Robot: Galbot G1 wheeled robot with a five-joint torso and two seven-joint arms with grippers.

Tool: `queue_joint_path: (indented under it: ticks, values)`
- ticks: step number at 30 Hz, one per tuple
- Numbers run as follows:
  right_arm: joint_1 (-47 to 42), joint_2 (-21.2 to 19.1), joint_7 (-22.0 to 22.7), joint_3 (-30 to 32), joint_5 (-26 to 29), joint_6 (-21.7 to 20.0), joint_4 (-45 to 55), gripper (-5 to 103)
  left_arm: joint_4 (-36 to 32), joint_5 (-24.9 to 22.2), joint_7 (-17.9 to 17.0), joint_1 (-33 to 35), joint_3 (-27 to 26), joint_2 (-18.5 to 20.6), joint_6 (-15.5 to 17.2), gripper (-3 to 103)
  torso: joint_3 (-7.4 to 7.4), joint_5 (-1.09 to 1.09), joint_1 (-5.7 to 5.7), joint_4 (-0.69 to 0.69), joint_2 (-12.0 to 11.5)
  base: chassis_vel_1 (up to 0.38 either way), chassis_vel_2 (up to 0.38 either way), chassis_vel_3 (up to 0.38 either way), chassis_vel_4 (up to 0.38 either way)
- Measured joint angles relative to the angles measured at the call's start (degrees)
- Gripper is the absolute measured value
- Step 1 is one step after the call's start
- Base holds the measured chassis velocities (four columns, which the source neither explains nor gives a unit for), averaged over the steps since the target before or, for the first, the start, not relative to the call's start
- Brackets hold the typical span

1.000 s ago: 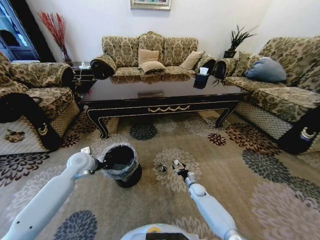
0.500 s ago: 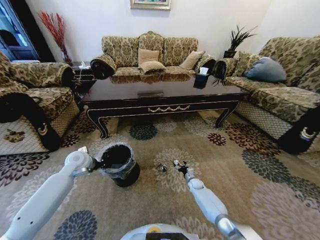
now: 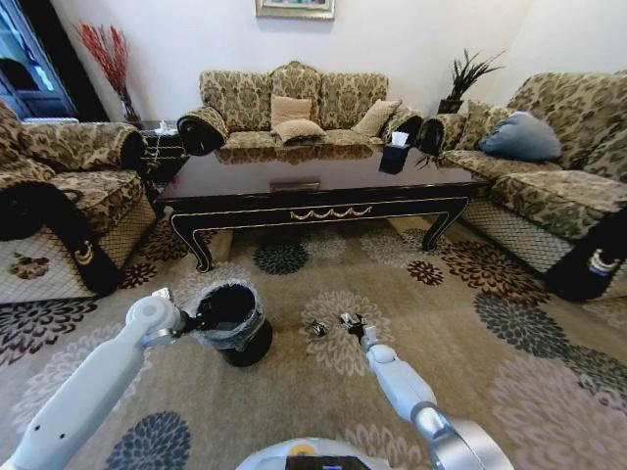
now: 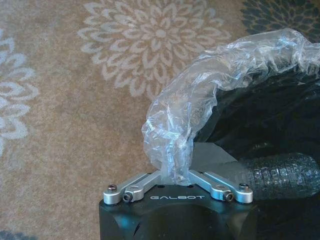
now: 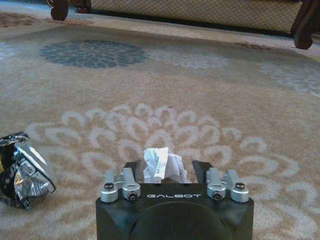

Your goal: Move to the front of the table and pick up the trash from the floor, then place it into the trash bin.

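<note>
While the robot faces the table (image 3: 323,181):
right gripper (image 5: 167,167): low over the floor (image 3: 470,382), fingers closing around 1 white crumpled scrap (image 5: 161,164)
foil wrapper (image 5: 22,167): on carpet, just beside it
left gripper (image 4: 175,172): clamped on trash bin (image 3: 232,323) liner rim

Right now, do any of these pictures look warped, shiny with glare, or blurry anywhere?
Head view: wide-angle warp bends the room's edges, and the glossy dark brown coffee table mirrors the sofa cushions. Left wrist view: the crinkled clear plastic bag glints white. Right wrist view: the patterned beige carpet softens farther back.
</note>
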Motion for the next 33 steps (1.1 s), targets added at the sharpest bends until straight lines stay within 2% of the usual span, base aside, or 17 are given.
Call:
queue_joint_path:
  ticks: [2,3,5,10,11,12,14,17,27,32,33]
  values:
    - [0.15,0.13,-0.24,0.04,-0.32,0.1,-0.38,53,0.18,0.18,0.0,-0.05,0.1,-0.3,0.0,0,0.0,0.0,0.0,0.0,0.0,0.0,0.0,0.0,0.0]
    - [0.15,0.13,-0.24,0.04,-0.32,0.1,-0.38,53,0.18,0.18,0.0,-0.05,0.1,-0.3,0.0,0,0.0,0.0,0.0,0.0,0.0,0.0,0.0,0.0,0.0]
    - [0.32,0.21,-0.38,0.04,-0.57,0.19,-0.63,41,0.19,0.18,0.0,-0.02,0.12,-0.41,0.0,0,0.0,0.0,0.0,0.0,0.0,0.0,0.0,0.0,0.0]
    - [0.72,0.37,-0.48,0.27,-1.28,0.56,-1.45,31,0.3,0.29,0.0,0.05,0.11,-0.52,0.0,0,0.0,0.0,0.0,0.0,0.0,0.0,0.0,0.0,0.0]
    - [0.87,0.43,-0.49,0.4,-1.47,0.66,-1.72,20,0.33,0.32,0.0,0.11,0.08,-0.52,0.0,0,0.0,0.0,0.0,0.0,0.0,0.0,0.0,0.0,0.0]
    - [0.94,0.45,-0.49,0.5,-1.61,0.73,-1.82,15,0.34,0.33,0.01,0.14,0.05,-0.5,0.0,0,0.0,0.0,0.0,0.01,0.0,0.0,0.0,0.0,0.0]
    - [0.98,0.46,-0.49,0.62,-1.72,0.76,-1.84,15,0.36,0.35,0.01,0.16,0.01,-0.49,0.0,0,0.0,0.0,0.0,0.0,0.0,0.0,0.0,0.0,0.0]
    - [0.98,0.52,-0.38,0.91,-1.84,0.8,-1.82,1,0.56,0.47,0.02,0.16,-0.03,-0.48,0.0,0,0.0,0.0,0.0,0.0,0.0,0.0,0.0,0.0,0.0]
    - [-0.21,-0.03,0.3,0.91,-2.03,0.74,0.27,0,-0.07,0.54,0.02,0.21,0.14,-0.78,0.0,0,0.0,0.0,0.0,0.0,0.0,0.0,0.0,0.0,0.0]
    - [-2.7,-1.64,1.25,0.02,-0.7,0.03,5.4,0,-1.43,0.72,0.02,0.35,0.81,-1.02,0.0,0,0.0,0.01,0.0,0.01,0.0,0.0,0.0,0.0,0.0]
    - [-4.68,-3.0,1.88,-0.73,1.12,-0.59,9.53,0,-2.2,1.12,0.02,0.3,1.64,-1.33,0.0,0,0.0,0.02,0.0,0.01,0.0,0.0,0.0,0.0,0.0]
